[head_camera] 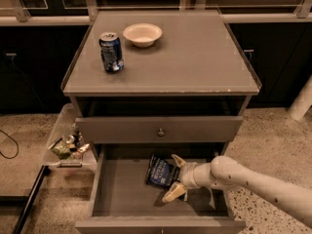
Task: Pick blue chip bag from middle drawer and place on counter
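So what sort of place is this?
Likely a kitchen-style test area: soda can and bowl on the counter, dark cabinets behind. The gripper sits in the middle drawer at the blue chip bag.

The grey worktop (195, 57) in front of me carries two things, both on its left half. A blue and silver soda can (111, 51) stands upright, and a shallow pale bowl (142, 34) sits just beside it, to its right and a little further back; the two do not touch. Below, the middle drawer (122, 194) is pulled out, and the blue chip bag (160, 172) lies on its flat floor. My gripper (174, 178) is down in that drawer at the bag's right edge, fingers spread apart.
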`<state>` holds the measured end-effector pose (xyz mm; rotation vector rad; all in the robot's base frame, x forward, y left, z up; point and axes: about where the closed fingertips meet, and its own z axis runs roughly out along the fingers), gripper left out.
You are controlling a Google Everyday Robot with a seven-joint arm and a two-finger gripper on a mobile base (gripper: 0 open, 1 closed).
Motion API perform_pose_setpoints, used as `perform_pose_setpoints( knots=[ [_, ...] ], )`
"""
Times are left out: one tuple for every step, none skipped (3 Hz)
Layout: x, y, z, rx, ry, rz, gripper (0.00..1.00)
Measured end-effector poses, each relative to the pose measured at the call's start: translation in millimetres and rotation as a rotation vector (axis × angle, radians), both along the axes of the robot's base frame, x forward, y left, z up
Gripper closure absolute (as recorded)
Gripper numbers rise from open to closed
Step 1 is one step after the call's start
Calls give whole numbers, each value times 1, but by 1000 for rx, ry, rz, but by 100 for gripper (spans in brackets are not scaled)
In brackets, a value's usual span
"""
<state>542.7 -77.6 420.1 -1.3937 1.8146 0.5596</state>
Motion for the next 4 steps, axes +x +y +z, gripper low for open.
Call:
perform_pose_setpoints(
  knots=[
    [10,1,-18,-71,-55,-8,0],
    [18,-5,-36,-144,-74,-33,0],
    [20,-6,-36,-148,-81,-41,7],
    [20,-6,-37,-148,-81,-41,26]
  ],
)
